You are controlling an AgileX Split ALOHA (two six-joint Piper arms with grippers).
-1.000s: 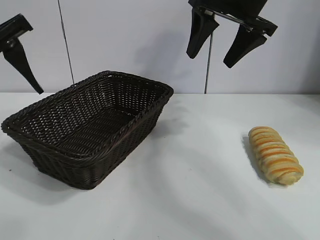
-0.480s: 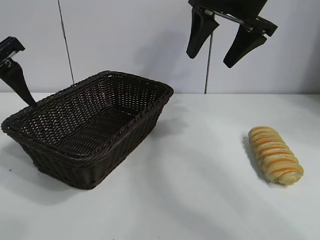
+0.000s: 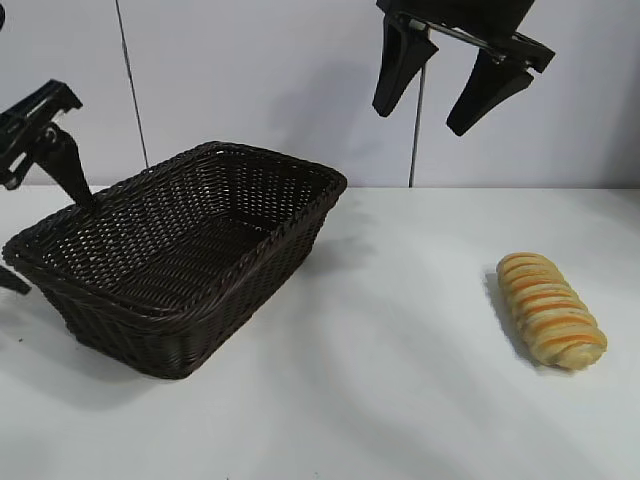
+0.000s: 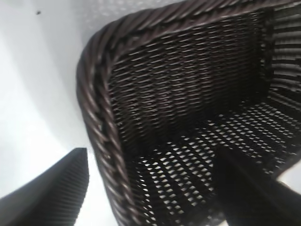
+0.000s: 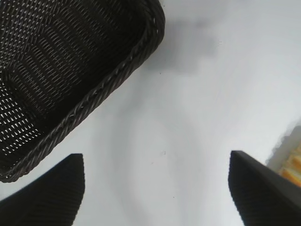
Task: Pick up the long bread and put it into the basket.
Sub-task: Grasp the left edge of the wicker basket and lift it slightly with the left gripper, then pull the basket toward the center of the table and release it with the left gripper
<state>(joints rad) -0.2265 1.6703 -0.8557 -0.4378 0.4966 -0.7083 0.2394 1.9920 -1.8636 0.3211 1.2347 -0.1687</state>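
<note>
The long bread (image 3: 552, 310), golden with pale and orange stripes, lies on the white table at the right, untouched; only its edge shows in the right wrist view (image 5: 292, 157). The dark wicker basket (image 3: 232, 310) stands at the left and nothing shows inside it. My left gripper (image 3: 55, 245) is open at the basket's left end. In its wrist view (image 4: 153, 155) one finger hangs outside the braided rim (image 4: 94, 94) and the other over the inside. My right gripper (image 3: 440, 100) hangs open high above the table between basket and bread, with bare table below (image 5: 156, 155).
The white table (image 3: 400, 360) runs wide between basket and bread. A pale wall with two thin vertical lines stands behind. The basket's near corner (image 5: 141, 42) shows in the right wrist view.
My left gripper has come down and inward from the upper left to the basket's left rim. The right gripper, bread and basket have not moved.
</note>
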